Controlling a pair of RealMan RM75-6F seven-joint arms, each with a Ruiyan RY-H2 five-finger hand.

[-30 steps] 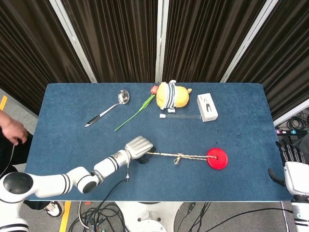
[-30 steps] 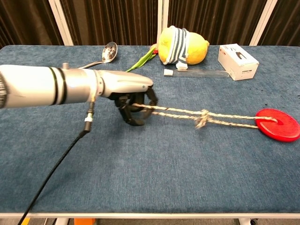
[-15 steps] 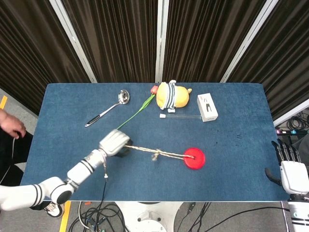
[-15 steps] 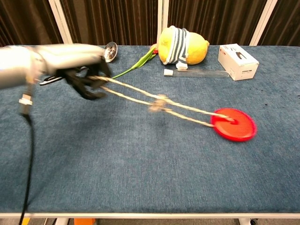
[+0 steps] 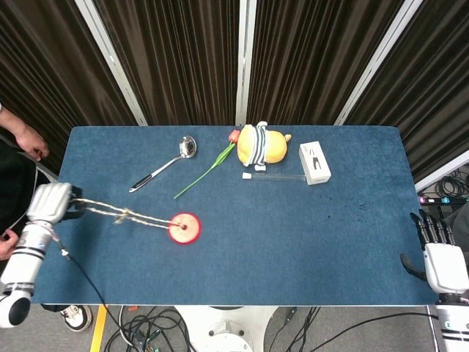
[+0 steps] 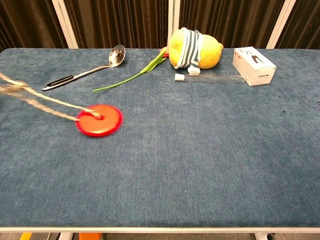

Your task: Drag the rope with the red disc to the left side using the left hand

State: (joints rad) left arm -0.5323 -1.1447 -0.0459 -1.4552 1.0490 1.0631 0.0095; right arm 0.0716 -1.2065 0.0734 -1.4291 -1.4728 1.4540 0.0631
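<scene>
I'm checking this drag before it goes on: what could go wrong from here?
The left hand holds the rope right at the table's left edge, so more pulling might drag the red disc off the table. The disc sits just below the green stem and near the ladle; an upward swerve could snag either.

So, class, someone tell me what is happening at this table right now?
The robot's left hand grips the end of a rope at the table's left edge. The rope runs to a red disc lying on the left half of the blue table, below the ladle and the flower stem. The right hand sits idle, off the table's right side, holding nothing.
</scene>
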